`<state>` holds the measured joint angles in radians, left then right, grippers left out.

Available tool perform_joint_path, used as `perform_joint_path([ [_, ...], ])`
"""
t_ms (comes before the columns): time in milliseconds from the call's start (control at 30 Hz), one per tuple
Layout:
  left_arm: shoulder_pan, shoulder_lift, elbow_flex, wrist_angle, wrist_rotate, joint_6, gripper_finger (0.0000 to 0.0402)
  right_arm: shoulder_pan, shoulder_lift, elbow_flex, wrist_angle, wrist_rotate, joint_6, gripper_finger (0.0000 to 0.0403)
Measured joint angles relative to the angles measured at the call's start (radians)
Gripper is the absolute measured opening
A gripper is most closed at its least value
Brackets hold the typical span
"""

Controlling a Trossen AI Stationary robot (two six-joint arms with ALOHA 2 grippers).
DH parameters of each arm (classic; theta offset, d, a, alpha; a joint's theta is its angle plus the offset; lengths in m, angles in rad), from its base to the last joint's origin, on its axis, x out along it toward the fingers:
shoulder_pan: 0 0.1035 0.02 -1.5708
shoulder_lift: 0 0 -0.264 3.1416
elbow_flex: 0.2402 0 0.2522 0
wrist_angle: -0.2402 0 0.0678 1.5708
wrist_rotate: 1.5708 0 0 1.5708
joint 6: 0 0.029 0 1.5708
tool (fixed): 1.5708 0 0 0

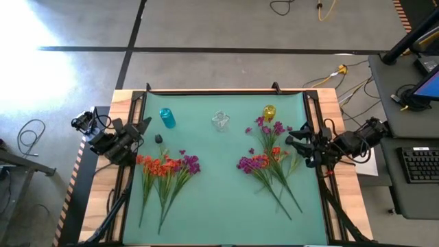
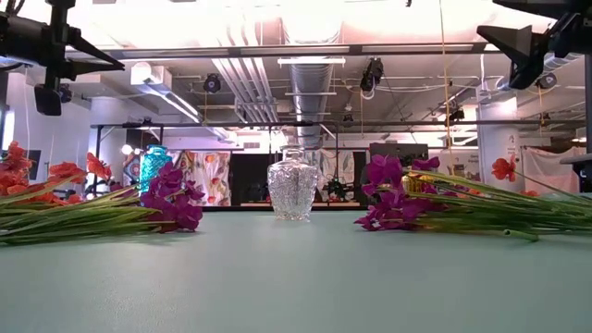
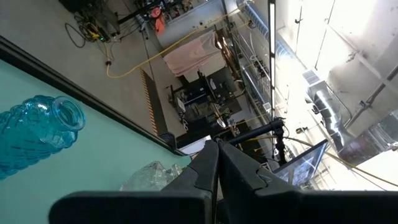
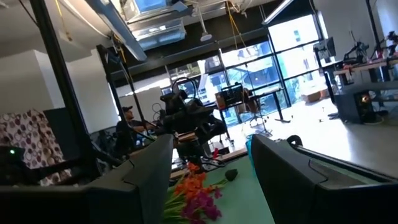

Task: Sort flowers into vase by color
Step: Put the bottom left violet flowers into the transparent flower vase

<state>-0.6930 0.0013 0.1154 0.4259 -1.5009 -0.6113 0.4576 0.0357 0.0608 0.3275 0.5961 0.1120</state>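
Two bunches of green-stemmed flowers lie flat on the green mat. The left bunch [image 1: 164,170] has orange-red heads and a few magenta ones. The right bunch [image 1: 269,161] has magenta heads with some orange-red among them. A small dark bud [image 1: 158,138] on a stem of the left bunch lies near the blue vase [image 1: 167,118]. A clear glass vase [image 1: 220,121] and a yellow vase [image 1: 269,112] stand in the same far row. My left gripper [image 1: 145,125] is shut and empty, raised over the mat's left edge. My right gripper [image 1: 291,141] is open and empty, raised beside the right bunch.
Black rails [image 1: 130,137] run along the mat's left and right sides. Cables [image 1: 343,72] lie on the floor beyond the far edge. A desk with a keyboard [image 1: 418,165] stands to the right. Bare mat [image 1: 219,199] shows between the two bunches.
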Motion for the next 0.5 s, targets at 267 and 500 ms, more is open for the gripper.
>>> perform_joint_path([
  [267, 0.002, 0.001, 0.000, -0.030, 0.159, 0.018, 0.0000, 0.000, 0.000, 0.000, -0.003, 0.000, 0.025, 0.0210],
  [500, 0.001, 0.083, 0.000, 0.022, 0.881, 0.297, 0.0000, 0.000, 0.000, -0.001, -0.003, 0.001, 0.021, 0.0210],
])
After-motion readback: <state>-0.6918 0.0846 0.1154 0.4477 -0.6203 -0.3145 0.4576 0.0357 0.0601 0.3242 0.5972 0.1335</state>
